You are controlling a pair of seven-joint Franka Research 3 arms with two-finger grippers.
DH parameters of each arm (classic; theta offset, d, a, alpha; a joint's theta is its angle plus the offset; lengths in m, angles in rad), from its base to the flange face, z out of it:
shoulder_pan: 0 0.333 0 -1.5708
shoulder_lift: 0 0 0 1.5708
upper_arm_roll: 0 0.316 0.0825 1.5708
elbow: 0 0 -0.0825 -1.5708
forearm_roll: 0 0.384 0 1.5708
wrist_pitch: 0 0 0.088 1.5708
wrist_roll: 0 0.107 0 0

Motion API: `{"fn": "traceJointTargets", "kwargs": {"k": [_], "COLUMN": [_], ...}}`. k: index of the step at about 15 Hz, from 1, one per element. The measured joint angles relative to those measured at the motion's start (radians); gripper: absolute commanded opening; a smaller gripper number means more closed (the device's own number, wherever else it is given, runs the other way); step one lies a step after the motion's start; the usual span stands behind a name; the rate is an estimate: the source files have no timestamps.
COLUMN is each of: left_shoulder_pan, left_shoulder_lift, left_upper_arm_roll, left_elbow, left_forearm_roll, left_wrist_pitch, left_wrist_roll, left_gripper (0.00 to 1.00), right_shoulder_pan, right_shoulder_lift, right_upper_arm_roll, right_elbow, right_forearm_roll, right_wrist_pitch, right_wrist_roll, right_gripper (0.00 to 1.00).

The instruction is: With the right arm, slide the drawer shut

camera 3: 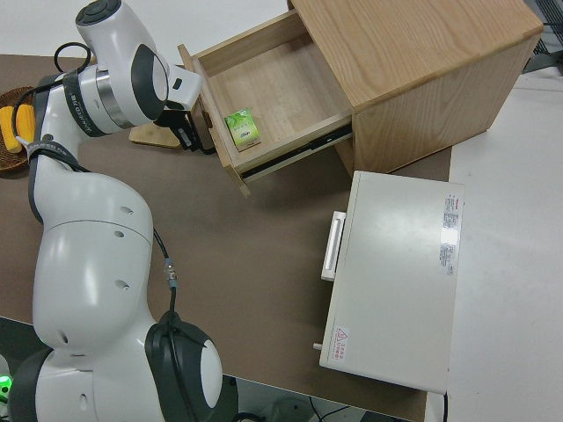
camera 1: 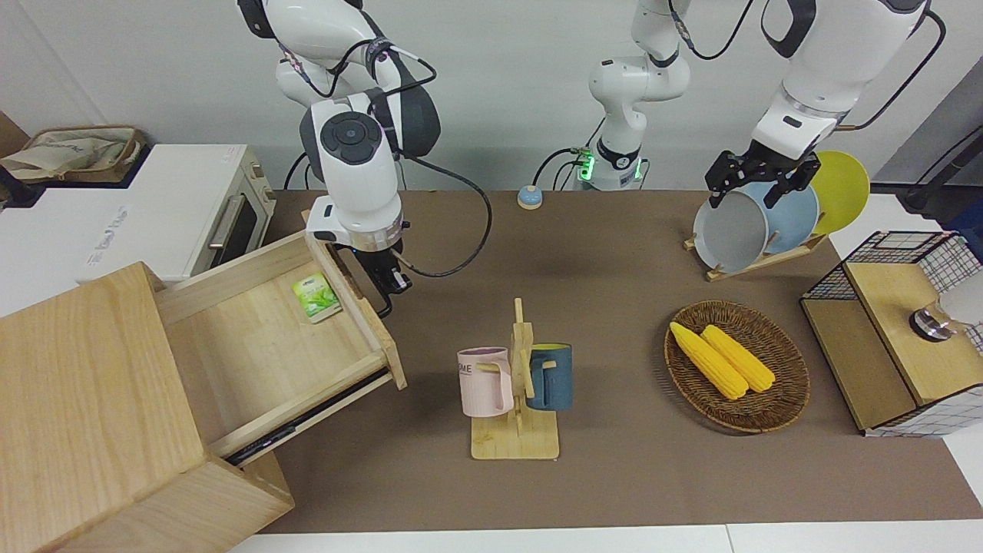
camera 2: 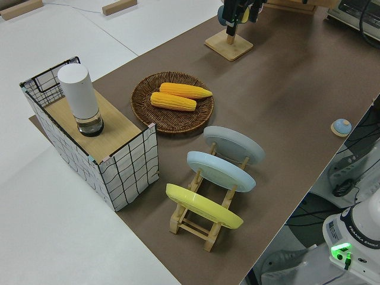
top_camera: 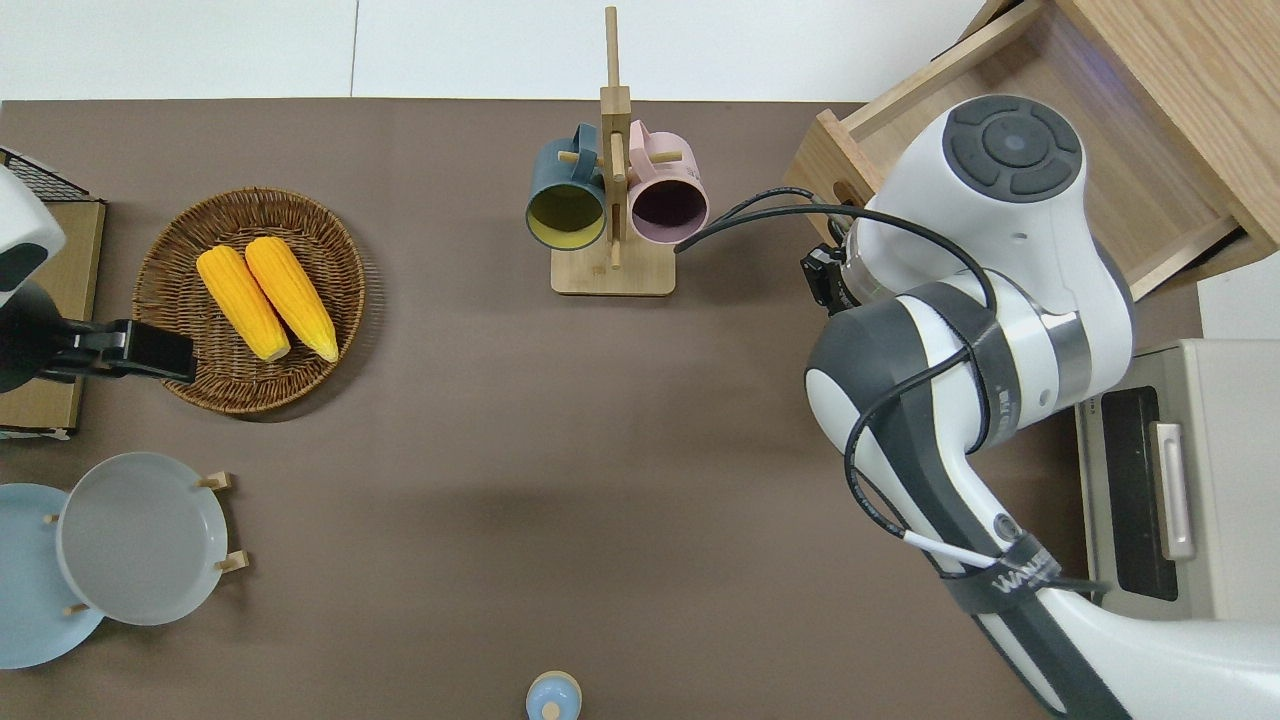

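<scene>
The pale-wood drawer (camera 1: 261, 346) stands pulled well out of its large box cabinet (camera 1: 84, 384) at the right arm's end of the table. A green packet (camera 1: 313, 296) lies inside it. My right gripper (camera 1: 392, 282) is shut and low, against the black bar handle (camera 1: 384, 309) on the drawer front. In the overhead view the arm's wrist hides the gripper and most of the handle. The right side view shows the gripper (camera 3: 188, 137) at the drawer front (camera 3: 211, 119). The left arm is parked.
A white oven (camera 1: 153, 207) stands beside the cabinet, nearer to the robots. A mug rack (camera 1: 516, 384) with a pink and a blue mug stands close to the drawer front. A basket of corn (camera 1: 737, 365), a plate rack (camera 1: 760, 223) and a wire-mesh box (camera 1: 898, 330) lie toward the left arm's end.
</scene>
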Motion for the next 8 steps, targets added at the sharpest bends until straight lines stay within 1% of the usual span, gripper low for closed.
{"fn": "traceJointTargets", "kwargs": {"k": [5,8], "left_shoulder_pan": [0.0,0.0], "left_shoulder_lift": [0.0,0.0], "left_upper_arm_roll": [0.0,0.0], "left_elbow": [0.0,0.0], "left_forearm_roll": [0.0,0.0], "left_wrist_pitch": [0.0,0.0], "left_wrist_roll": [0.0,0.0], "left_gripper": [0.99,0.99], "right_shoulder_pan": [-0.035,-0.056], "right_shoulder_lift": [0.023,0.044], "right_upper_arm_roll": [0.0,0.0], "right_elbow": [0.029,0.053], "right_forearm_roll": [0.0,-0.009], "right_wrist_pitch": [0.011,0.016], "right_wrist_roll": [0.0,0.0], "right_gripper": [0.0,0.0]}}
